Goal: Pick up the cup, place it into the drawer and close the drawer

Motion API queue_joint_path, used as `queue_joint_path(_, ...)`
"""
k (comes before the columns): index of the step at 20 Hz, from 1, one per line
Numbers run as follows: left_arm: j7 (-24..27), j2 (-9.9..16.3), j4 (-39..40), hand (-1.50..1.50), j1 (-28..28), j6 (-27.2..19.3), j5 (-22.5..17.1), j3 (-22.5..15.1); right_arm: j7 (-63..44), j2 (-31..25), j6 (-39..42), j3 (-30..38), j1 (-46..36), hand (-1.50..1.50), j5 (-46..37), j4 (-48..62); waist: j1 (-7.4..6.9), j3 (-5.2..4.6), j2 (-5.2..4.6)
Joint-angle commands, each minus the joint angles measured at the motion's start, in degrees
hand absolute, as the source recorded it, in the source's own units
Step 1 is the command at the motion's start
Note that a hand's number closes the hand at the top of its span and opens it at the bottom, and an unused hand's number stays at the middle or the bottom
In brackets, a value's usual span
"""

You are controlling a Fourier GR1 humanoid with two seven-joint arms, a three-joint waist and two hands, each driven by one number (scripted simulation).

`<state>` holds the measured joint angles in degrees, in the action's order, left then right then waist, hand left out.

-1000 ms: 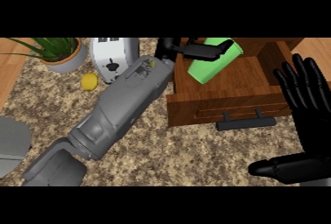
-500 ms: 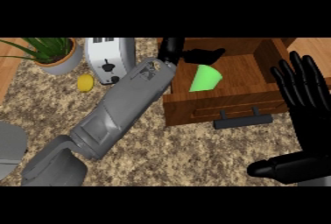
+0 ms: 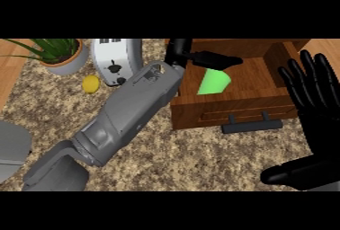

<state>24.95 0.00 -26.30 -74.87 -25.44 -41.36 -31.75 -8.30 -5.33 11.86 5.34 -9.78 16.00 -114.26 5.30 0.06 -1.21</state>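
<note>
The green cup [image 3: 214, 83] lies on its side inside the open wooden drawer [image 3: 225, 110], near its left wall. My left hand [image 3: 181, 48] hovers over the drawer's back left corner, just above the cup and apart from it, its fingers [image 3: 219, 60] stretched out and holding nothing. The grey left forearm crosses the counter from the lower left. At the view's right edge my right hand [image 3: 312, 94] rests open with fingers up, beside the drawer's right end. The drawer's black handle [image 3: 256, 125] sticks out from its front panel.
A white toaster [image 3: 114, 60] stands left of the drawer, with a yellow lemon [image 3: 91, 83] beside it and a potted plant [image 3: 60, 56] at the far left. A grey round object [image 3: 10, 150] shows at the left edge.
The cup left my left hand and dropped lower into the drawer, where it now lies still. My left hand has barely moved. The right hand has not moved.
</note>
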Motion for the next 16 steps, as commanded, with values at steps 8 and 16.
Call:
queue_joint_path(8, -0.1, 0.9, -9.7, -1.50, 4.5, 0.0, -3.7, 5.1, 0.9, -5.0, 6.9, 2.8, 5.6, 1.50, 2.9, -2.1, -5.21, -0.04, 1.42)
queue_joint_path(16, -3.1, 11.1, -24.3, -1.50, 17.4, -0.6, -5.4, 7.7, -1.5, -8.8, 10.0, -1.3, 9.9, 1.50, -5.5, -8.8, -6.65, -0.10, 1.90)
